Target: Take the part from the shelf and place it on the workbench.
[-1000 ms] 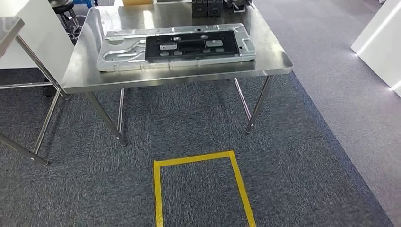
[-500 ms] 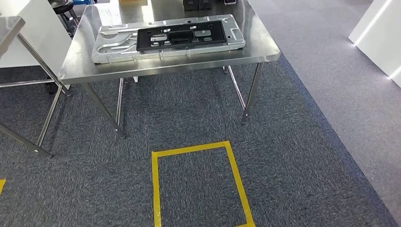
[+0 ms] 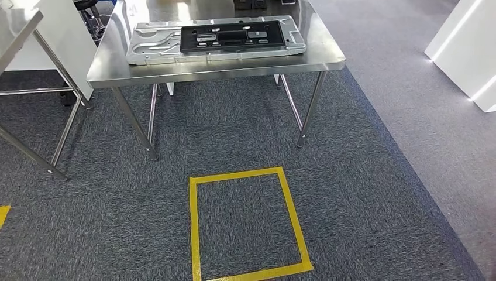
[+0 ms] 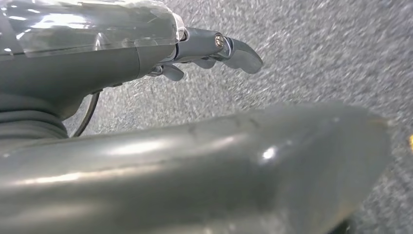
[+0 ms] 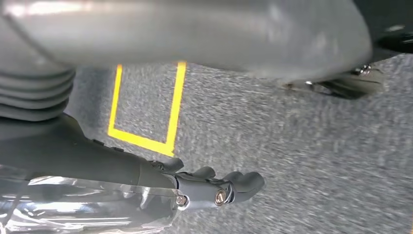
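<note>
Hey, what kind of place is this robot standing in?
Probably a factory-style test workshop: a stainless steel workbench carrying a stamped metal panel, grey carpet, and a yellow tape rectangle marking a standing spot on the floor.

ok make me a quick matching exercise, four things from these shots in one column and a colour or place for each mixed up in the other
Things:
1. tape square
2. metal panel
3. steel table
4. carpet

Descriptions:
A. lies flat on the tabletop
B. yellow, stuck to the floor
C. blue-grey, covers the floor
D. stands on thin legs beyond the tape square

Pairs: 1-B, 2-A, 3-D, 4-C
</note>
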